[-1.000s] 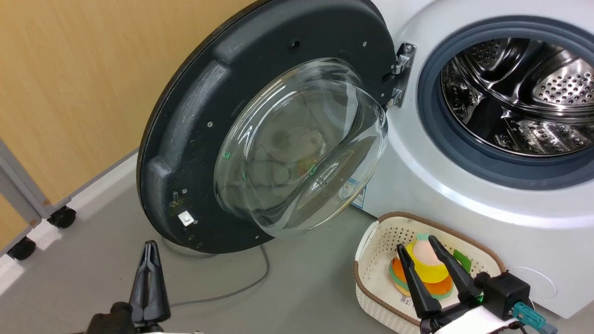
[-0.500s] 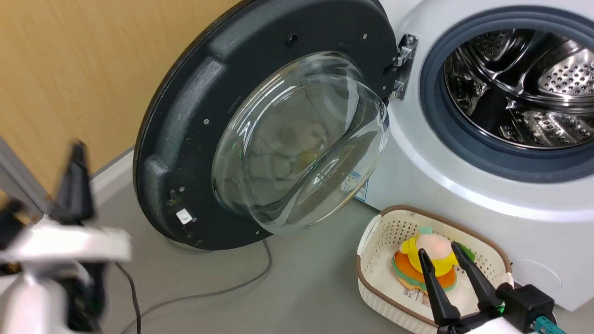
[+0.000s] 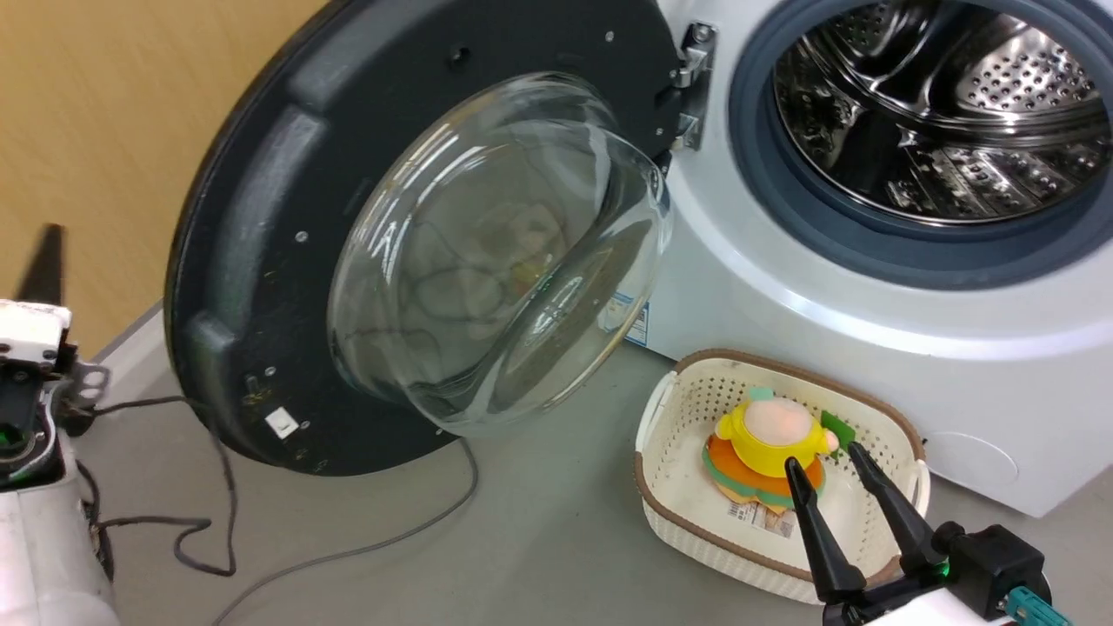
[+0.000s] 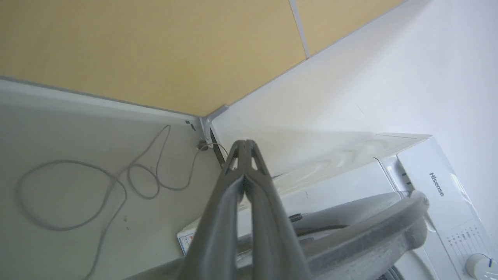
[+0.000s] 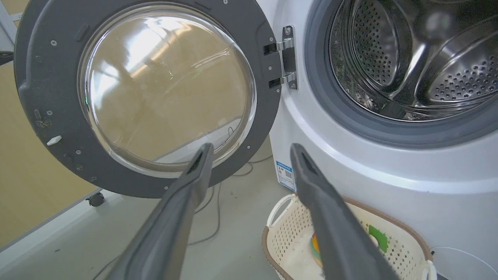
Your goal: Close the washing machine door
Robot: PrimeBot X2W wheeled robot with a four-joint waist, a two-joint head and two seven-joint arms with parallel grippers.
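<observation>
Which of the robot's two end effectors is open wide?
The right end effector: its two dark fingers stand well apart. On the left end effector the fingers are pressed together.

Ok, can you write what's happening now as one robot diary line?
door: wide open | left hand: shut, empty, left of door | right hand: open, empty, by basket | task: not done

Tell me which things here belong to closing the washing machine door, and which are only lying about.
For the job:
- washing machine door, standing wide open
- washing machine, drum exposed
- left gripper, shut, left of the door

Lying about:
- cream basket
- soft toy inside it
- grey cable
</observation>
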